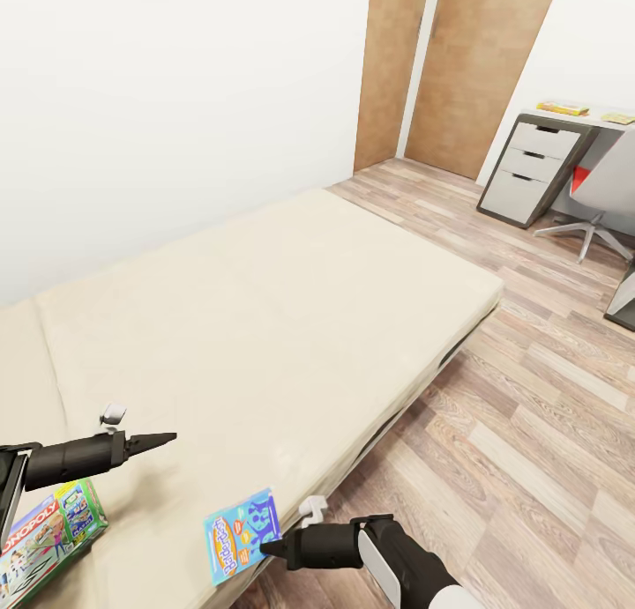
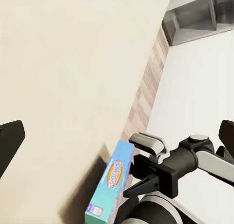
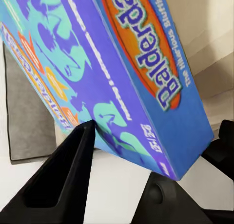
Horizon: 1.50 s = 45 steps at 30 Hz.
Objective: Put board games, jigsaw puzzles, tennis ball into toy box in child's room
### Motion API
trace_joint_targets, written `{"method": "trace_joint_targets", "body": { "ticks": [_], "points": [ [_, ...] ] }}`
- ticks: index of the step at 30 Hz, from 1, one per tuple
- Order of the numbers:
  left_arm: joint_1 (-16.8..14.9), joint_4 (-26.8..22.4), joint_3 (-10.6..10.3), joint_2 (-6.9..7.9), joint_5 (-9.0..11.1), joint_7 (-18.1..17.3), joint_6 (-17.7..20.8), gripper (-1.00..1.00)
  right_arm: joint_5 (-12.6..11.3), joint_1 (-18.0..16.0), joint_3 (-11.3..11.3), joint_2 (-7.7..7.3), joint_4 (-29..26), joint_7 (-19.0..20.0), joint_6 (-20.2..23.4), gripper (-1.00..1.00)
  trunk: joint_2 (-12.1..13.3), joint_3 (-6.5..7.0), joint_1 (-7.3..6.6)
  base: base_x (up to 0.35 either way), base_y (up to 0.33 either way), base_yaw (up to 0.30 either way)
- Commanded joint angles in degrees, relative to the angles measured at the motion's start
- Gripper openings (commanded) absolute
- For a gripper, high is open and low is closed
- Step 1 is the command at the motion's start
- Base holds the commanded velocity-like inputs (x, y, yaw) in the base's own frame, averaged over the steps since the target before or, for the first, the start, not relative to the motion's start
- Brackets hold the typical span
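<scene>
Right gripper holding the blue board game above the bed's near edge

The blue-and-orange board game (image 1: 242, 537) is held up off the bed (image 1: 291, 318), over its edge, and the right gripper (image 1: 269, 548) has a finger (image 3: 61, 177) against one corner – jaws closed on the box, gripping it, as far as I can judge. Best to carry it away gently now; a pinch on the bare corner risks it pivoting out. The left gripper (image 1: 166, 437) hovers over the mattress with jaws wide open, holding nothing – the white-and-green game (image 1: 46, 534) sits at the near left, just beside that arm
</scene>
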Motion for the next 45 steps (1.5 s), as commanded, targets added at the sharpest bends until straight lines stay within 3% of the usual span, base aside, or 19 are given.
{"method": "trace_joint_targets", "body": {
  "ticks": [1, 14, 22, 45],
  "points": [
    [0.0, 0.0, 0.1, -0.02, -0.6, -0.5, 0.6, 1.0, -0.9, 0.0, -0.2, 0.0, -0.1, 0.0, -0.2, -1.0, 0.0, -0.03, 0.0, 0.0, 0.0, 0.0],
    [0.0, 0.0, 0.0, -0.02, -0.6, -0.5, 0.7, 1.0, -0.9, 0.0, -0.2, 0.0, -0.1, 0.0, -0.2, -1.0, 2.0, 0.87, -1.1, 0.0, 0.0, 0.0],
    [0.0, 0.0, 0.0, -0.02, -0.6, -0.5, 0.7, 1.0, -0.9, 0.0, -0.2, 0.0, -0.1, 0.1, -0.2, -1.0, 2.0, 0.87, -1.1, 0.0, 0.0, 0.0],
    [0.0, 0.0, -0.1, -0.02, -0.6, -0.5, 0.7, 1.0, -0.8, 0.0, -0.2, 0.0, -0.1, 0.1, -0.2, -1.0, 10.0, 4.46, -5.49, 0.0, 0.0, 0.0]
  ]
}}
